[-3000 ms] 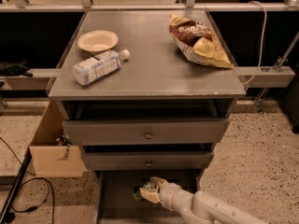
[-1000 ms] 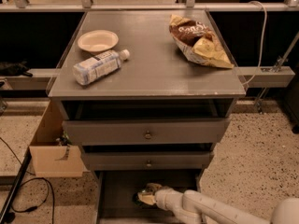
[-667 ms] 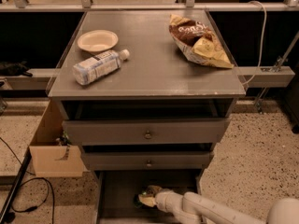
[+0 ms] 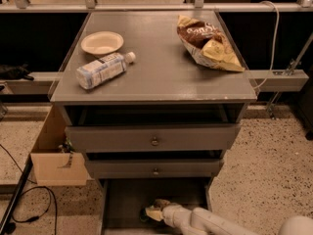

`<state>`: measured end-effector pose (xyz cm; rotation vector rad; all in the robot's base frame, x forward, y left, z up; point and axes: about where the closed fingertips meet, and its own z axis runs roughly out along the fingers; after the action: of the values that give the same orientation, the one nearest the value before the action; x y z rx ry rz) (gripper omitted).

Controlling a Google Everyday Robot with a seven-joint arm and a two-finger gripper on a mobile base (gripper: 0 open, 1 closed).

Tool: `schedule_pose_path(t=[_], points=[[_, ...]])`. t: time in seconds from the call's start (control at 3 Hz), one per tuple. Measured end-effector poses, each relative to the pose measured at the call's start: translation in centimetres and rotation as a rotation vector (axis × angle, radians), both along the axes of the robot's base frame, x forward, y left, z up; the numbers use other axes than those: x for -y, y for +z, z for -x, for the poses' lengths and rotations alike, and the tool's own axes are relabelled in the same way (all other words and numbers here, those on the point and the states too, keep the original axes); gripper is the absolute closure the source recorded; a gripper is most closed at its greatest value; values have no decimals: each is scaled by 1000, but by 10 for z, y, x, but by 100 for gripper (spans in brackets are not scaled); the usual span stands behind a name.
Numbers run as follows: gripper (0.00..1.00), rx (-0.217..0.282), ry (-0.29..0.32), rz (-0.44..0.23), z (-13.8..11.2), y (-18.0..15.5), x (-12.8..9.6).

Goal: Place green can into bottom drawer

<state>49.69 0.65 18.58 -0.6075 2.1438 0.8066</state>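
The bottom drawer [image 4: 127,199] is pulled open below the two upper drawers, and its flat grey floor shows. My gripper [image 4: 153,212] reaches into it from the lower right, low over the floor near the drawer's middle. It is shut on the green can [image 4: 144,213]. Only a dark green edge of the can shows at the gripper's left side; the rest is hidden by the gripper. The white arm [image 4: 205,222] runs off the bottom right.
On the cabinet top lie a clear plastic bottle [image 4: 102,70], a paper bowl [image 4: 101,43] and a chip bag [image 4: 208,43]. The two upper drawers [image 4: 154,138] stand slightly open above my arm. A cardboard box [image 4: 54,155] and cables [image 4: 29,204] are on the floor at left.
The gripper with the can has sunk lower into the bottom drawer over the last three seconds. It has hardly moved in the last second.
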Motion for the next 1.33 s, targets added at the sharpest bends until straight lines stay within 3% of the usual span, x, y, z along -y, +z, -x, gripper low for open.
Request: schedule_pose_path(t=[0.33,0.67,1.33], points=[[81,0,0,0,0,0,0],[50,0,0,0,0,0,0],[0,0,0,0,0,0,0]])
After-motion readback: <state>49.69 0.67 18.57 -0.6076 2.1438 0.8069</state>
